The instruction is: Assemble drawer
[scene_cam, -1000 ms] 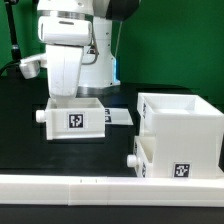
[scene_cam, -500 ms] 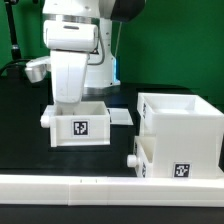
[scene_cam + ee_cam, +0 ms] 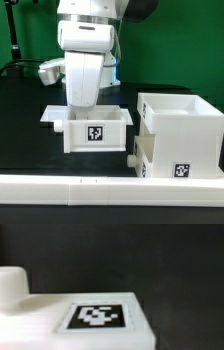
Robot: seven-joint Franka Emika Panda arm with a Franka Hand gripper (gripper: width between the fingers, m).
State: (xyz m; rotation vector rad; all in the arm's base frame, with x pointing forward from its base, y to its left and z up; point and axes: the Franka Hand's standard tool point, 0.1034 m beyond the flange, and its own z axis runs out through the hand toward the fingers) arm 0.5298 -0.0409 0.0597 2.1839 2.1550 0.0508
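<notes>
Exterior view: a white open-top tray (image 3: 97, 130) bearing a black-and-white tag hangs above the black table (image 3: 25, 130) beside the boxy housing (image 3: 180, 128), the gripper (image 3: 84, 103) reaching into it; whether its fingers clamp the wall stays hidden

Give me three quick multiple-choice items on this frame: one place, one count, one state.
1. Where is the loose tray relative to the housing, in the exterior view?
A. left of it
B. on top of it
C. right of it

2. How many trays show in the exterior view?
A. one
B. two
C. four

3. The second tray is:
A. upside down
B. under the hand
C. seated in the housing

Key: 1 A, it stands left of the housing. 2 B, one loose, one seated. 3 C, it sits in the housing, knob out.
</notes>
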